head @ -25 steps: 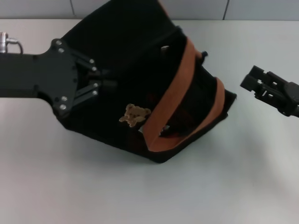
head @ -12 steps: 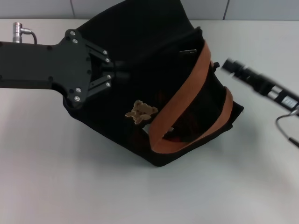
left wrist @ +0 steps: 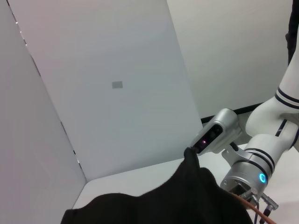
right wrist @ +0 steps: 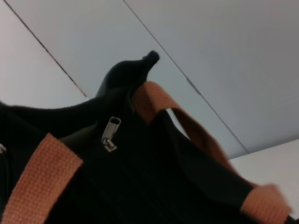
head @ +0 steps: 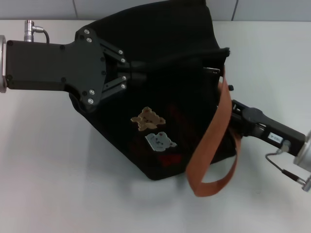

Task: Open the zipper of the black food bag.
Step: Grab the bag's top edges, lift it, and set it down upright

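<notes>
The black food bag [head: 160, 97] stands mid-desk [head: 58, 184]. The left end effector [head: 130, 76] pinches its far-left fabric; the right end effector [head: 232, 116], grip state unclear, presses its right side. The zipper [right wrist: 110, 134] pull hangs free, so the strap [head: 214, 136] could snag instead.

A bare robot test bench in a lab or studio is suggested, though little of the room is shown. A plain white tabletop [head: 53, 184] fills most of the head view, and pale grey wall panels [head: 155, 8] with dark seams run along the upper edge of the frame. In the left wrist view, large blank white partition boards [left wrist: 117, 93] enclose the bench, with a white robot arm [left wrist: 261, 144] at the lower right.
</notes>
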Motion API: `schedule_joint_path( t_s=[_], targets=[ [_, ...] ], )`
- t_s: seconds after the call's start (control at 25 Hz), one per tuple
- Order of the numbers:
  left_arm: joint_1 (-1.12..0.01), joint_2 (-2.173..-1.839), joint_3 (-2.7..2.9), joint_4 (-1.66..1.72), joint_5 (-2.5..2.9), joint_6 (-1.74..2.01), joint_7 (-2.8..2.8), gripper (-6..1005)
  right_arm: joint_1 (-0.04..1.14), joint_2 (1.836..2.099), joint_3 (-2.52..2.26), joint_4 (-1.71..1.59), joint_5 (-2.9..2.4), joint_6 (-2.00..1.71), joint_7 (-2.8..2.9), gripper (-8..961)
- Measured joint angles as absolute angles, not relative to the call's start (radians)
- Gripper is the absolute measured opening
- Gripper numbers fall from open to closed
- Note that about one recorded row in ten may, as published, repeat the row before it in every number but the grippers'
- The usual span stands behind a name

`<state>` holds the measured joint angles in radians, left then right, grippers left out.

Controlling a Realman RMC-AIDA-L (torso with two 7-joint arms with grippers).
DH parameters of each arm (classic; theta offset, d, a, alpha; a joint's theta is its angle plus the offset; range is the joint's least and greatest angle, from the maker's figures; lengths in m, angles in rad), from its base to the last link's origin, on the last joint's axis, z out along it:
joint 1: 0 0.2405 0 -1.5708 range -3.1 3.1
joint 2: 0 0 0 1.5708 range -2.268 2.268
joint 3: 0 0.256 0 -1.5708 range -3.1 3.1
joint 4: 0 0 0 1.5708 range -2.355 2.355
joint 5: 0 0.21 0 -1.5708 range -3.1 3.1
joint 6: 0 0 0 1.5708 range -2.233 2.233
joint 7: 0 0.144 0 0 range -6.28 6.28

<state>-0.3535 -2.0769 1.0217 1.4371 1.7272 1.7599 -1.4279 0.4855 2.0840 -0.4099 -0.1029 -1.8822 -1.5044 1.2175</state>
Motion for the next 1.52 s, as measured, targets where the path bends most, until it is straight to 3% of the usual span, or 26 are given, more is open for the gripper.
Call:
schedule_joint_path(
  t_s=[0.68, 1.4, 1.52],
  targets=[
    [-0.343, -2.077, 1.07, 1.418, 1.714, 1.752, -1.414, 79, 0.381, 2.077, -0.199, -0.167, -1.867, -1.667, 1.207, 808],
    [-0.343, -2.079, 1.089, 1.379, 1.67, 1.735, -1.389, 78, 0.479, 2.083, -0.273, -0.2, -1.876, -1.791, 1.093, 751],
    [-0.343, -2.079, 1.094, 1.374, 1.668, 1.732, -1.385, 78, 0.495, 2.083, -0.269, -0.189, -1.872, -1.791, 1.098, 629]
  ],
)
